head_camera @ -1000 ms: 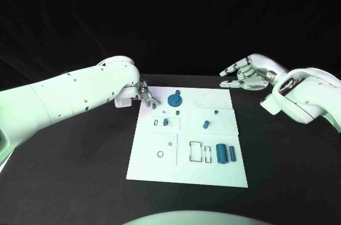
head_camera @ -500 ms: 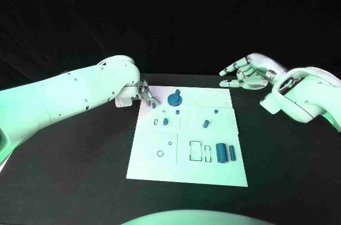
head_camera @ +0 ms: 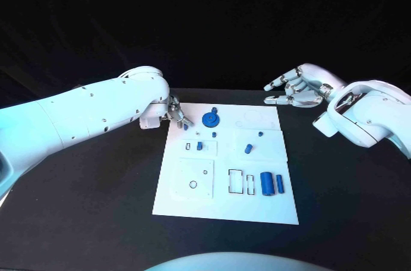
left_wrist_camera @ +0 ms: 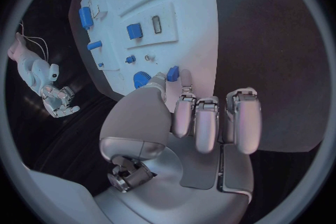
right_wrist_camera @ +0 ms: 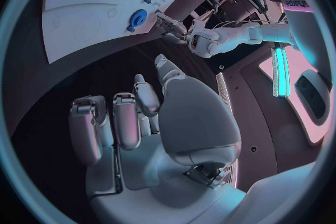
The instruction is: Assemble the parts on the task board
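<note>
Currently pinching a small blue peg (head_camera: 185, 127) in left hand (head_camera: 176, 114), at task board (head_camera: 224, 208) upper-left corner. Right hand (head_camera: 296, 88) upper right, off board, fingers curled, holding nothing. Likely light, rigid, slick plastic; best gripped across the sides, fingertips only.

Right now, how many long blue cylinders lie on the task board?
2. A thick blue cylinder and a thinner blue cylinder lie side by side at the white task board's near right.
</note>
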Tool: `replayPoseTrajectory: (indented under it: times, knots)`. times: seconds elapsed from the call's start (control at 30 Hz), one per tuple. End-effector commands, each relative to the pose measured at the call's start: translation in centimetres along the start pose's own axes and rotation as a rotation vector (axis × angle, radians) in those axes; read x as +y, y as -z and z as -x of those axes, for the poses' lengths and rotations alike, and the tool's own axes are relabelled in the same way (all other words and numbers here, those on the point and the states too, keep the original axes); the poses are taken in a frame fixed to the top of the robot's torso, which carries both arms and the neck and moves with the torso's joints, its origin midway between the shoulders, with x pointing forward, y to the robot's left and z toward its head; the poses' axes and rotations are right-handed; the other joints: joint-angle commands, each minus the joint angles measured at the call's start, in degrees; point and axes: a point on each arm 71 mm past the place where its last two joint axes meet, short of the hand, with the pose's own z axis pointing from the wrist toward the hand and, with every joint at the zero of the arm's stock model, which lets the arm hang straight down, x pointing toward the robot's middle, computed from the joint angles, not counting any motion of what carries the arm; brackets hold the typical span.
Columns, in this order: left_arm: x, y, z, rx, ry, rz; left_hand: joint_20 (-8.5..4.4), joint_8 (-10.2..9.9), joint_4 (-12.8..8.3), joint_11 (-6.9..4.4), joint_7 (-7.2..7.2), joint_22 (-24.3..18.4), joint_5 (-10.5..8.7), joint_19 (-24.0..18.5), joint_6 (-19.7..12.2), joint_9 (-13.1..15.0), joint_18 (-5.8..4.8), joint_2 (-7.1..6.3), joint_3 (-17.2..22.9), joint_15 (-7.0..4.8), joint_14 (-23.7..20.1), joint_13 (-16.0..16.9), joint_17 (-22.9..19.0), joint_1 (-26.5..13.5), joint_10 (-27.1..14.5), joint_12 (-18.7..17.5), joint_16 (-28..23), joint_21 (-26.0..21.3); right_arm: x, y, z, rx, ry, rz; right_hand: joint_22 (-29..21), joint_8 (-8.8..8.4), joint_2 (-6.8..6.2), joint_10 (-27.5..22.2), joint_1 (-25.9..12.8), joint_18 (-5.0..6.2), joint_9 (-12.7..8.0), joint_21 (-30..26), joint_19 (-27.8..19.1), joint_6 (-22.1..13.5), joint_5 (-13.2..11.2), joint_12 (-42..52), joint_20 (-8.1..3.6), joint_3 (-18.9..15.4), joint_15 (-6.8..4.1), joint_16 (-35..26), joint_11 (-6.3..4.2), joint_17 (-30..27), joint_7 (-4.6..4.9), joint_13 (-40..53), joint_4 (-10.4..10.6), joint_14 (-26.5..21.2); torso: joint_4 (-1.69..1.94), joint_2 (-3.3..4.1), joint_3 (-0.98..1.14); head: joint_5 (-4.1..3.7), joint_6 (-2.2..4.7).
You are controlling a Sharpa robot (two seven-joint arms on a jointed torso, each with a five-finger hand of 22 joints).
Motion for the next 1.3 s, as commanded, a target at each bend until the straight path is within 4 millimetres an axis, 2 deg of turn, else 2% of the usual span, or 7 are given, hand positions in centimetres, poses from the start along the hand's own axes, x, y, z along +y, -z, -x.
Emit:
replayPoseTrajectory:
  times: [0.03, 0.3, 0.37, 0.43, 0.47, 0.53, 1.3]
  knots:
    - [0.0, 0.0, -0.2, 0.018, 0.006, 0.026, -0.51, 0.3, -0.4, -0.6, -0.11, 8.4, -0.15, 3.3, -0.6, 0.2, -0.29, 0.64, 1.1, -0.54, 5.9, 5.1, 15.1, 1.7, 0.0, 0.1, 0.2, -0.1, 0.1, 0.0, -0.2, 0.015, -0.001, 0.008, 10.7, 0.03, 0.11, -0.5, 0.2, 0.32, 0.1, -0.3, 2.7, 0.0, 0.3, -0.3, 0.29, -0.3, 0.19, -0.3, -0.02, 2.9, -0.06, -0.1, 0.0, 3.3, 0.01, 0.02, 0.0, -0.04, -0.04]
    - [-0.1, -0.1, -0.1, 0.017, 0.027, 0.009, -1.02, -0.3, -5.8, -0.98, -0.44, 8.2, -4.58, 3.3, -2.6, 0.2, -0.24, 3.98, 12.6, -1.01, 5.9, 5.0, 15.1, 10.3, -0.4, -0.1, 0.2, -0.3, 0.0, 0.0, -0.1, 0.015, -0.002, 0.007, 10.7, 0.03, 0.11, -0.5, 0.2, 0.32, 0.1, -0.3, 2.7, 0.0, 0.3, -0.3, 0.29, -0.3, 0.19, -0.3, -0.02, 2.9, -0.06, -0.1, 0.0, 3.3, -0.02, 0.0, 0.03, 0.02, -0.18]
    - [-0.1, -0.1, -0.1, 0.018, 0.031, 0.004, -1.02, -0.4, -7.4, -0.66, 0.01, 8.1, -4.47, 3.2, -3.0, 0.2, -0.22, 2.83, 18.3, -0.85, 5.9, 4.9, 15.1, 11.1, -0.6, -0.3, 0.2, -0.4, 0.0, 0.0, -0.1, 0.016, -0.002, 0.006, 10.7, 0.03, 0.11, -0.5, 0.2, 0.32, 0.1, -0.3, 2.7, 0.0, 0.3, -0.3, 0.29, -0.3, 0.19, -0.3, -0.02, 2.9, -0.06, -0.1, 0.0, 3.3, -0.03, -0.02, 0.03, 0.01, -0.26]
    - [-0.1, -0.1, -0.1, 0.022, 0.038, -0.001, -0.51, -0.2, -8.1, -0.13, 0.21, 8.1, -4.54, 3.2, -3.1, 0.4, -0.23, 0.16, 25.6, -0.46, 5.9, 4.8, 15.1, 9.2, -0.7, -0.4, 0.2, -0.4, 0.0, 0.0, -0.2, 0.018, -0.002, 0.006, 10.7, 0.03, 0.11, -0.5, 0.2, 0.32, 0.1, -0.3, 2.7, 0.0, 0.3, -0.3, 0.29, -0.3, 0.19, -0.3, -0.02, 2.9, -0.06, -0.1, 0.0, 3.3, -0.02, -0.04, 0.03, 0.01, -0.28]
    - [-0.1, -0.1, -0.2, 0.026, 0.047, -0.006, -0.17, 0.7, -8.4, 0.31, 0.34, 8.0, -4.67, 3.2, -2.8, 1.0, -0.2, -2.57, 34.2, -0.2, 5.9, 4.7, 15.1, 5.4, -0.6, -0.4, 0.2, -0.5, 0.0, 0.0, -0.2, 0.019, -0.002, 0.005, 10.7, 0.03, 0.11, -0.5, 0.2, 0.32, 0.1, -0.3, 2.7, 0.0, 0.3, -0.3, 0.29, -0.3, 0.19, -0.3, -0.02, 2.9, -0.06, -0.1, 0.0, 3.3, -0.02, -0.04, 0.03, 0.03, -0.25]
    - [-0.1, -0.1, -0.2, 0.028, 0.058, -0.011, -0.14, 1.3, -9.6, 0.1, 0.49, 8.0, -4.74, 3.2, -3.2, 1.6, -0.2, -4.27, 38.4, -0.29, 5.9, 4.6, 15.1, 3.0, -0.5, -0.4, 0.2, -0.5, 0.0, 0.0, -0.2, 0.02, -0.002, 0.004, 10.7, 0.03, 0.11, -0.5, 0.2, 0.32, 0.1, -0.3, 2.7, 0.0, 0.3, -0.3, 0.29, -0.3, 0.19, -0.3, -0.02, 2.9, -0.06, -0.1, 0.0, 3.3, 0.01, -0.04, 0.03, 0.0, -0.22]
    - [0.8, 1.9, -2.2, -0.033, 0.133, -0.102, -0.77, 4.0, -13.4, -0.75, -0.17, 8.3, -2.55, 3.3, -3.3, 3.4, -0.23, -7.04, 44.9, -0.44, 5.9, 4.8, 15.1, -1.1, 0.0, -0.1, 0.2, -0.5, -0.3, -0.2, -0.4, 0.033, -0.002, -0.006, 10.7, 0.03, 0.16, -0.5, 0.1, 0.33, 0.1, -0.3, 2.6, 0.0, 0.3, -0.3, 0.28, -0.4, 0.19, -0.4, -0.01, 2.9, -0.05, -0.1, 0.0, 3.2, 0.17, -0.05, 0.03, 0.41, -0.13]
